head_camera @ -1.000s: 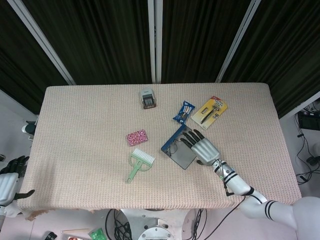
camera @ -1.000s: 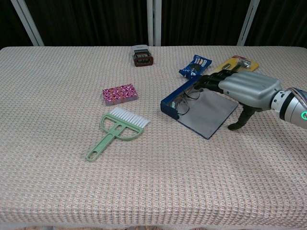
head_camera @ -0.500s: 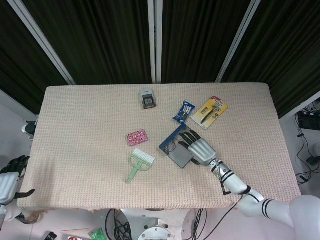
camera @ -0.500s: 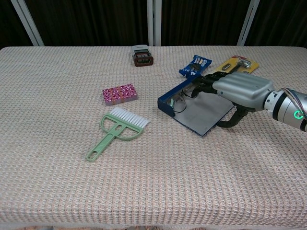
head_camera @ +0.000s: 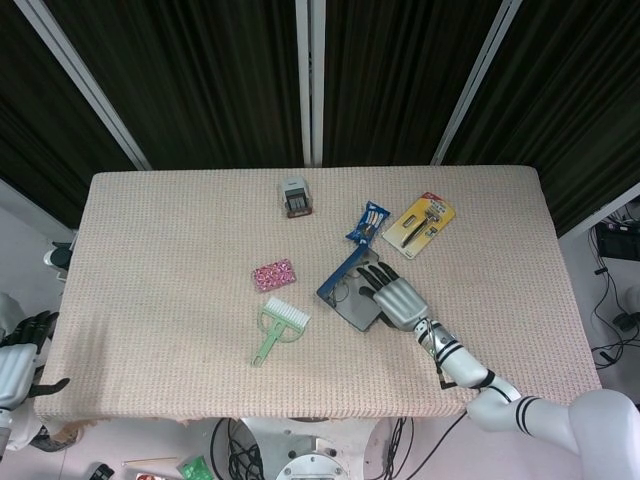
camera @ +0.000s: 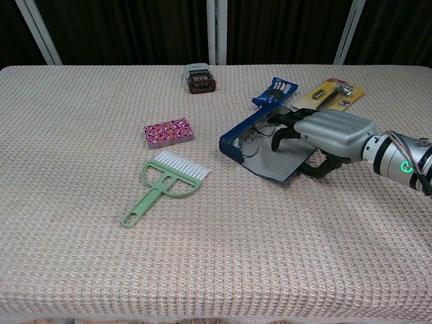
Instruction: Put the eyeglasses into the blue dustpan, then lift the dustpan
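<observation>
Eyeglasses point(camera: 251, 142) already lie inside the blue dustpan point(camera: 270, 152), by its back wall. The right hand point(camera: 324, 135) lies over the pan with its fingers on top and its thumb curled under the edge, so it seems to be pinching the pan. The pan looks tipped, one side still on the tabletop point(camera: 216, 256). Lifting it is what is left. The left hand point(head_camera: 22, 345) hangs open, holding nothing, off the tabletop's edge. Writing on the packets is too small to read.
</observation>
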Action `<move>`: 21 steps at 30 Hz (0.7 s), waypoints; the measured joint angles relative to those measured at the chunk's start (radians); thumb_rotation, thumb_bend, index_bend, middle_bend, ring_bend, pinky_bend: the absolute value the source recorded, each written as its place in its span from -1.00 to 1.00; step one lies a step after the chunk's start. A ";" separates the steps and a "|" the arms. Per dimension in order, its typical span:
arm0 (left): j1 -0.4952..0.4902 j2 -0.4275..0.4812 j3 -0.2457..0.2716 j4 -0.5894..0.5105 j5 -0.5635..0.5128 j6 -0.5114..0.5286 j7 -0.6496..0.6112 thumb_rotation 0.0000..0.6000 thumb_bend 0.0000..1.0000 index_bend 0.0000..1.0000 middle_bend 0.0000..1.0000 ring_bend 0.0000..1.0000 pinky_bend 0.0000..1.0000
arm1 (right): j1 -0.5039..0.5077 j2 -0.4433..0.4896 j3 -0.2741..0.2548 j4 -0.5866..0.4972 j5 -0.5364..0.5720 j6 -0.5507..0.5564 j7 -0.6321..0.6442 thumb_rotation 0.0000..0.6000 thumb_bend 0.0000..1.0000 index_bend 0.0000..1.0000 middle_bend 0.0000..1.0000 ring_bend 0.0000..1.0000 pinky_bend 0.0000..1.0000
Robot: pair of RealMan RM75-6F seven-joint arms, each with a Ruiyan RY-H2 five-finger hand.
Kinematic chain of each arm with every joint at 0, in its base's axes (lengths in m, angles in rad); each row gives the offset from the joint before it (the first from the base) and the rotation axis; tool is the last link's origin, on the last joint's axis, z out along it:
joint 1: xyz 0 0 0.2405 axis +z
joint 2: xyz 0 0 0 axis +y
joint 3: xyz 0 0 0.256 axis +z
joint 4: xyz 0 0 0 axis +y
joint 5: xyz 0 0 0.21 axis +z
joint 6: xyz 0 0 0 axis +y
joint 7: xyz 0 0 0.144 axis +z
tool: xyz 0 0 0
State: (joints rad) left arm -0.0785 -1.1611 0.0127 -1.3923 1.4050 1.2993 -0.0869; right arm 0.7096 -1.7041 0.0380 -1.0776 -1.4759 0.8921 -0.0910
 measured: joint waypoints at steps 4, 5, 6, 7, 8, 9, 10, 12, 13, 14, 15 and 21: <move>0.002 0.000 0.001 0.000 0.000 0.000 -0.003 1.00 -0.85 -0.83 -0.88 -0.84 -0.52 | -0.002 -0.011 0.003 0.008 -0.009 0.025 0.019 1.00 -0.11 -0.02 -1.00 -1.00 -1.00; 0.002 0.000 0.001 0.001 0.000 -0.001 -0.003 1.00 -0.85 -0.83 -0.88 -0.84 -0.52 | -0.004 -0.014 0.003 0.013 -0.013 0.034 0.023 1.00 -0.10 0.08 -1.00 -1.00 -1.00; 0.002 -0.001 0.002 0.001 0.000 -0.001 -0.003 1.00 -0.85 -0.83 -0.88 -0.84 -0.52 | -0.006 -0.018 0.003 0.019 -0.021 0.049 0.028 1.00 -0.10 0.19 -1.00 -1.00 -1.00; 0.002 -0.001 0.002 0.001 0.000 -0.002 -0.004 1.00 -0.85 -0.83 -0.88 -0.84 -0.52 | -0.008 -0.022 0.002 0.026 -0.027 0.061 0.032 1.00 -0.10 0.28 -1.00 -1.00 -1.00; 0.002 -0.002 0.003 0.001 0.001 -0.002 -0.004 1.00 -0.85 -0.83 -0.88 -0.84 -0.52 | -0.010 -0.025 0.001 0.034 -0.034 0.074 0.035 1.00 -0.09 0.38 -1.00 -1.00 -1.00; 0.002 -0.003 0.003 0.001 0.001 -0.003 -0.004 1.00 -0.85 -0.83 -0.88 -0.84 -0.52 | -0.013 -0.030 -0.001 0.046 -0.042 0.091 0.039 1.00 -0.08 0.46 -1.00 -1.00 -1.00; 0.002 -0.003 0.004 0.001 0.002 -0.003 -0.004 1.00 -0.85 -0.83 -0.88 -0.84 -0.52 | -0.017 -0.034 -0.002 0.054 -0.047 0.104 0.043 1.00 -0.08 0.51 -1.00 -1.00 -1.00; 0.002 -0.005 0.006 0.001 0.005 -0.004 -0.004 1.00 -0.85 -0.83 -0.88 -0.84 -0.52 | -0.026 -0.042 -0.005 0.072 -0.058 0.132 0.055 1.00 -0.07 0.64 -1.00 -1.00 -1.00; 0.002 -0.005 0.006 0.000 0.005 -0.004 -0.004 1.00 -0.85 -0.83 -0.88 -0.84 -0.52 | -0.031 -0.044 -0.007 0.079 -0.062 0.143 0.062 1.00 -0.07 0.71 -0.99 -1.00 -1.00; 0.002 -0.006 0.007 0.000 0.006 -0.004 -0.003 1.00 -0.85 -0.83 -0.88 -0.84 -0.52 | -0.035 -0.046 -0.008 0.086 -0.066 0.154 0.069 1.00 -0.07 0.78 -0.99 -1.00 -1.00; 0.002 -0.006 0.008 -0.001 0.007 -0.005 -0.003 1.00 -0.85 -0.83 -0.88 -0.84 -0.52 | -0.042 -0.047 -0.012 0.095 -0.072 0.168 0.077 1.00 -0.06 0.83 -0.98 -1.00 -1.00; 0.005 -0.004 0.009 -0.008 0.009 0.000 0.000 1.00 -0.85 -0.83 -0.88 -0.84 -0.52 | -0.083 -0.023 -0.031 0.088 -0.098 0.243 0.106 1.00 -0.06 0.99 -0.96 -1.00 -1.00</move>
State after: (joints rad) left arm -0.0740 -1.1646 0.0222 -1.4000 1.4140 1.2989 -0.0865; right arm 0.6266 -1.7268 0.0066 -0.9893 -1.5736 1.1349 0.0151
